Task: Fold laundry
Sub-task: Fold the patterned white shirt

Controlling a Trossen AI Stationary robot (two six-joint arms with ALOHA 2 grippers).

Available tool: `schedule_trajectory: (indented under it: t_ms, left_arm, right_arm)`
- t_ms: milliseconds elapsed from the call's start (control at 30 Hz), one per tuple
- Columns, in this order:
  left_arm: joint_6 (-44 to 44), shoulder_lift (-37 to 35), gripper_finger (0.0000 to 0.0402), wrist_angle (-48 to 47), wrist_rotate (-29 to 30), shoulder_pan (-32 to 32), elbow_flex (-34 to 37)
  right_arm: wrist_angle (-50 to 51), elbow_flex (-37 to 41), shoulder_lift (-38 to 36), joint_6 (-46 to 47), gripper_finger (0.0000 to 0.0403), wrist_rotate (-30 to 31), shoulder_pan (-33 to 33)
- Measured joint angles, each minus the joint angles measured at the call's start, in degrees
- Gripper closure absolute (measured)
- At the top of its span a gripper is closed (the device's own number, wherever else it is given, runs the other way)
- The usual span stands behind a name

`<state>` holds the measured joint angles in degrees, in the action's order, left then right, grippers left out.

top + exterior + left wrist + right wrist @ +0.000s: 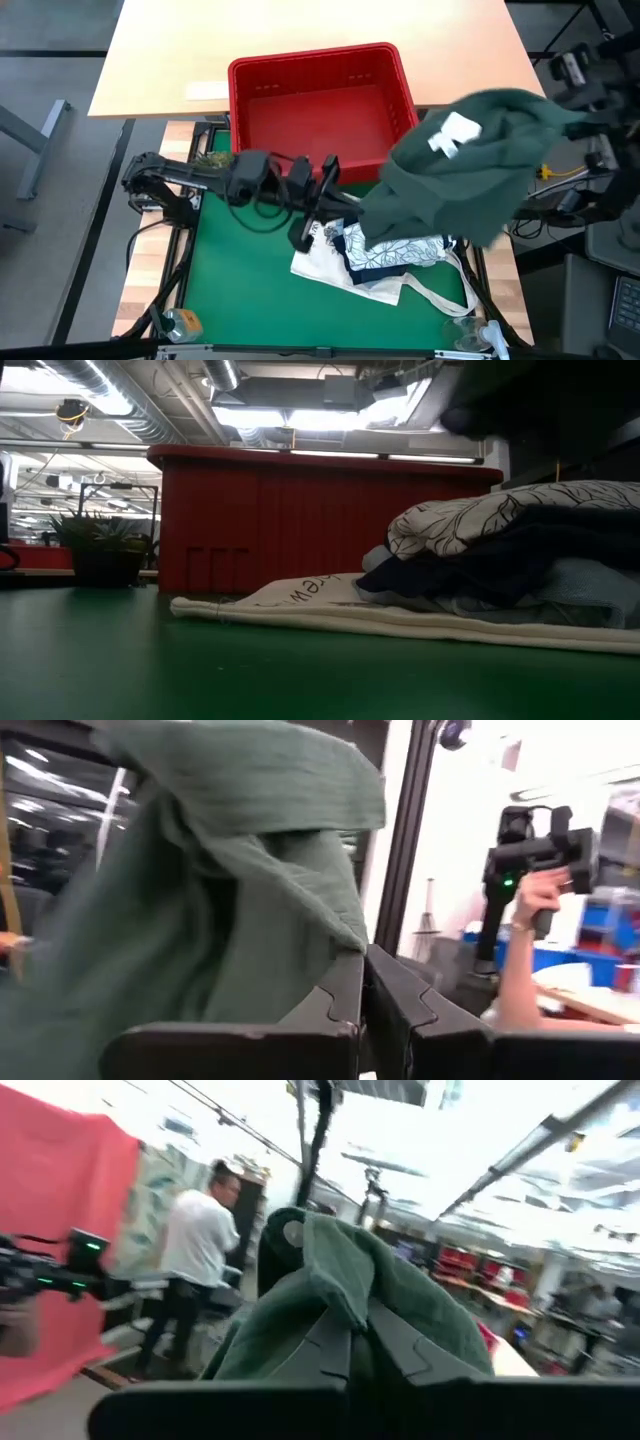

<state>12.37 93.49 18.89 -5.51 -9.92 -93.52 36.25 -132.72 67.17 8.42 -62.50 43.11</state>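
Olive green garment (pixel 470 170) lifted, pinched between clenched left gripper (pixel 362 982) and right gripper (pixel 362 1342)

From my seat the dark olive green garment (pixel 470 170) looks like soft matt cloth with a fine ribbed weave. The red basket (pixel 320 100) is smooth slotted plastic. Green tabletop (pixel 240 290) is matt, and the tote bag (pixel 300 605) looks like coarse canvas.

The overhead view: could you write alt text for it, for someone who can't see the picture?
Seen from above, a dark green garment hangs lifted between two robot arms, the left gripper shut on its edge. Below it on the green mat lie a leaf-print garment and a white tote bag, with a red basket behind them.
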Motion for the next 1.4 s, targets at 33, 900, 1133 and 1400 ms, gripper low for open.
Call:
schedule_trajectory:
  t_ms: [33,900,1133,1400]
  left_arm:
    - [-1.2,0.0,0.0401,-0.9,2.3,-1.3,-0.8]
    - [18.8,6.4,0.0401,-19.7,62.5,-32.0,-1.8]
    - [34.5,6.7,0.0402,-27.9,70.0,-37.4,-1.8]
    - [46.7,6.7,0.0401,-35.0,77.1,-43.3,-1.8]
  right_arm:
    - [-1.3,0.0,-0.4,2.0,0.0395,-0.7,0.0]
    - [16.6,26.6,-2.4,-3.7,0.0394,-1.2,-0.3]
    - [-9.3,49.2,-1.0,5.0,0.0397,-0.2,-12.6]
    - [-30.5,59.9,8.4,7.6,0.0394,5.5,-24.1]
